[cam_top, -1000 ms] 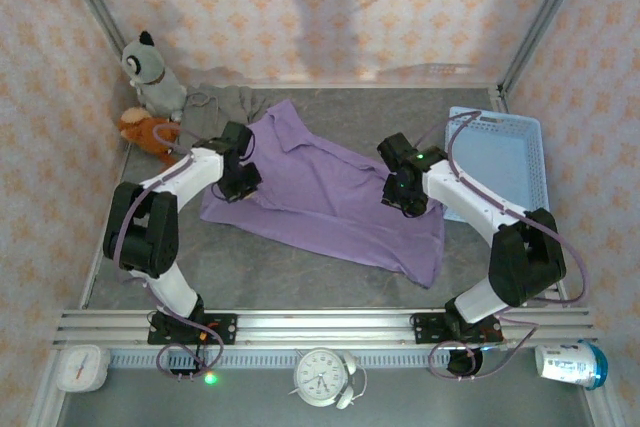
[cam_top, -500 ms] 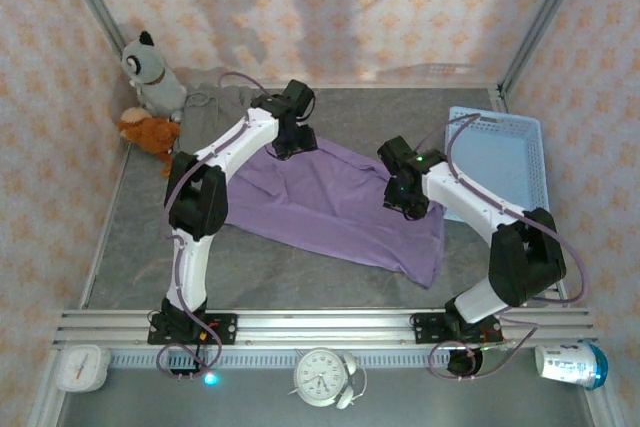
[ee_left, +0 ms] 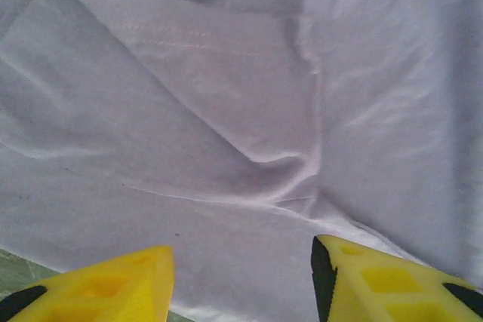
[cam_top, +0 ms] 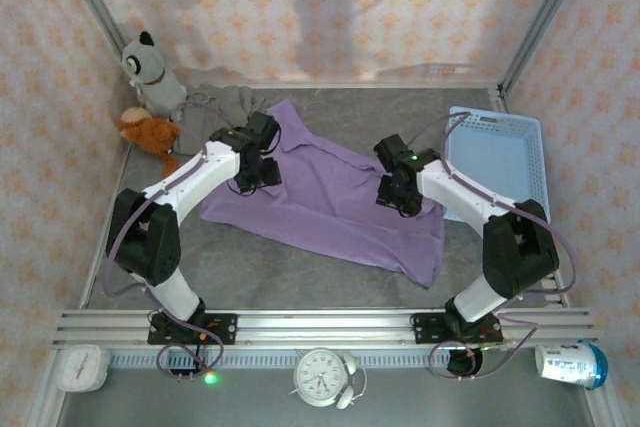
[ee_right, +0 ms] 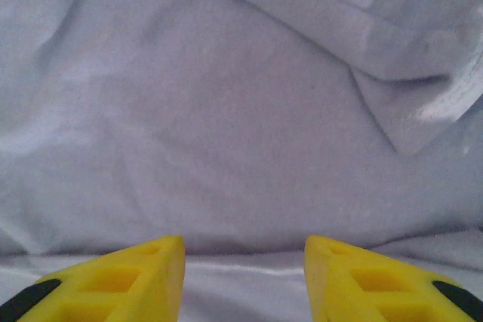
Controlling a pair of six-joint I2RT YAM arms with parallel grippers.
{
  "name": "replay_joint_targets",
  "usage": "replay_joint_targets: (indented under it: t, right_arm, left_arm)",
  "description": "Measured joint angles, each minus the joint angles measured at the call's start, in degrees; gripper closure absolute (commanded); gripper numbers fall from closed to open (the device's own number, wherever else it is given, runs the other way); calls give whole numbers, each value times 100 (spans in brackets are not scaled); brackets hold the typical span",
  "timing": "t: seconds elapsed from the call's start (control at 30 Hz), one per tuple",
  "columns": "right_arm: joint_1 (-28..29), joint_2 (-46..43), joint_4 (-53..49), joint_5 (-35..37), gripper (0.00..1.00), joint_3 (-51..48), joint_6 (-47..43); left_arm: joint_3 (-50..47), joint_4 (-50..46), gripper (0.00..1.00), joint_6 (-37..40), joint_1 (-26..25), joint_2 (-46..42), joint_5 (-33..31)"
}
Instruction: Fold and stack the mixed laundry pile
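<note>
The large lavender garment [cam_top: 330, 202] lies spread out across the middle of the table. The small taupe garment [cam_top: 225, 102] sits crumpled at the back left, beside it. My left gripper [cam_top: 258, 162] hovers over the lavender garment's back-left part. In the left wrist view its yellow fingers [ee_left: 377, 284] stand apart and the left gripper [ee_left: 241, 284] is open, with wrinkled lavender cloth [ee_left: 226, 111] below. My right gripper [cam_top: 397, 187] is over the garment's right part. It is also open [ee_right: 244, 277], with smooth cloth [ee_right: 226, 133] and a folded hem [ee_right: 407, 73] beneath.
A light blue slatted basket [cam_top: 505, 157] stands at the right edge. A grey plush toy [cam_top: 150, 67] and an orange one [cam_top: 148, 132] sit in the back-left corner. Bare grey table [cam_top: 250, 267] shows in front of the garment. Patterned walls enclose three sides.
My left gripper reached out to the lavender garment's far edge, then came back over its back-left part, and its jaws opened. The right gripper shifted only slightly.
</note>
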Motion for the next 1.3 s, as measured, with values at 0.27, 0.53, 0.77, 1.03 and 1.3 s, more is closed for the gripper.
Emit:
replay_joint_targets:
  t: [0.27, 0.53, 0.77, 1.03, 1.3]
  right_arm:
    - [-820, 728, -81, 778, 55, 262, -153]
    - [-1840, 767, -269, 1224, 55, 299, -308]
    - [-1934, 732, -44, 734, 54, 258, -546]
    - [-1191, 614, 514, -271, 58, 72, -636]
    - [-1228, 1692, 439, -345, 61, 592, -354]
  left_arm:
    - [-1023, 345, 83, -210, 118, 28, -754]
    - [-1207, 492, 84, -157, 507, 186, -1174]
    - [-1528, 533, 84, -155, 562, 424, -1169]
    - [-2079, 590, 84, -332, 501, -83, -1016]
    - [-2780, 570, 84, -684, 243, -756, -793]
